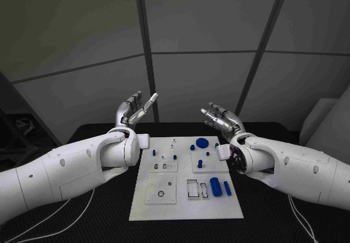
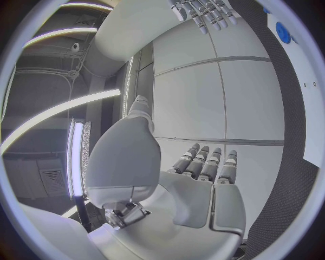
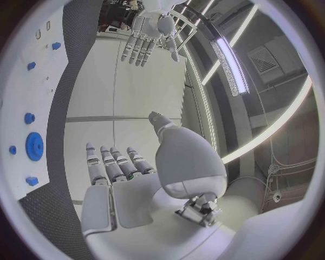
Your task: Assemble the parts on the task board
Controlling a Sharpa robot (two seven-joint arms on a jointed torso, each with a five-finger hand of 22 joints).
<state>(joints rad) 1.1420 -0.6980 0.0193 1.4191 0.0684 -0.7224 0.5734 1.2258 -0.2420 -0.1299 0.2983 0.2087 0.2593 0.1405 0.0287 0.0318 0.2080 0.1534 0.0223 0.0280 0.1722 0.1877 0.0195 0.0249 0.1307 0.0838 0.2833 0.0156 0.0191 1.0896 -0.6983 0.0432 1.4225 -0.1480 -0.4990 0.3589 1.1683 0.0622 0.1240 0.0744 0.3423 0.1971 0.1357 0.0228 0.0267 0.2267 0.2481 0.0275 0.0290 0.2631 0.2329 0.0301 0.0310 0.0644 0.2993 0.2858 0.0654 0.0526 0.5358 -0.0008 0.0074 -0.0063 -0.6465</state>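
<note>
The white task board (image 1: 186,205) lies flat in the middle of the black table. Several small blue parts sit on it: a round disc (image 1: 202,142), a short cylinder (image 1: 216,184), a thin bar (image 1: 227,188) and little pegs near the far end. My left hand (image 1: 134,111) is raised above the board's far left corner, fingers apart and pointing forward, holding nothing. My right hand (image 1: 221,119) is raised over the far right corner, also spread and empty. The left wrist view shows my left hand (image 2: 203,168) with the right hand (image 2: 203,11) opposite. My right hand (image 3: 115,162) appears in its own wrist view, the blue disc (image 3: 34,146) beside it.
The board carries white inset plates with slots and holes (image 1: 162,189), plus a clear framed slot (image 1: 192,188). Black table surface (image 1: 292,223) surrounds the board on all sides. Grey wall panels stand behind the table. Thin cables (image 1: 66,212) trail across the table's near left.
</note>
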